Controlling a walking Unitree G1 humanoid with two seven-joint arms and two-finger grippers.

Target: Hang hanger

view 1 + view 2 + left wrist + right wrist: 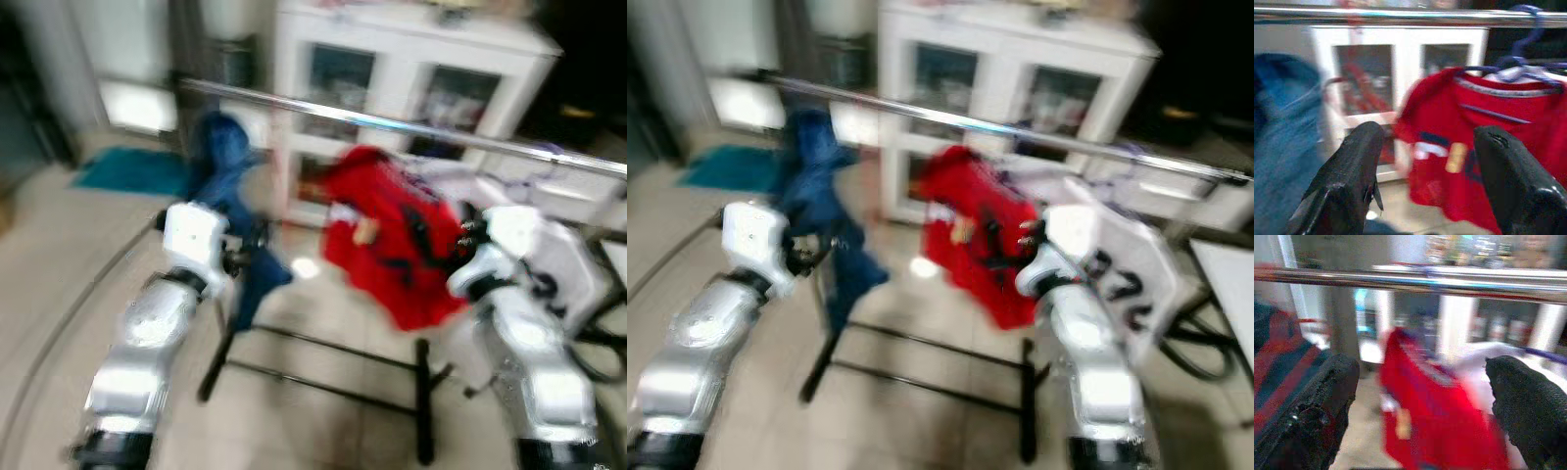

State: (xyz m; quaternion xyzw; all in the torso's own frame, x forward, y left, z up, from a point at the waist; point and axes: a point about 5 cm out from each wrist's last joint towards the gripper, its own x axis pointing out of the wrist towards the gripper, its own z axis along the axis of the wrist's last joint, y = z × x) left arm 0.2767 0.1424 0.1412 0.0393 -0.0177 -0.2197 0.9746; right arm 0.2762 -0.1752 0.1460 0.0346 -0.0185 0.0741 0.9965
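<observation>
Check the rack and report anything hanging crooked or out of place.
The blue garment looks bunched and twisted on the rail rather than hanging flat like the red shirt. Blur hides finer detail.
</observation>
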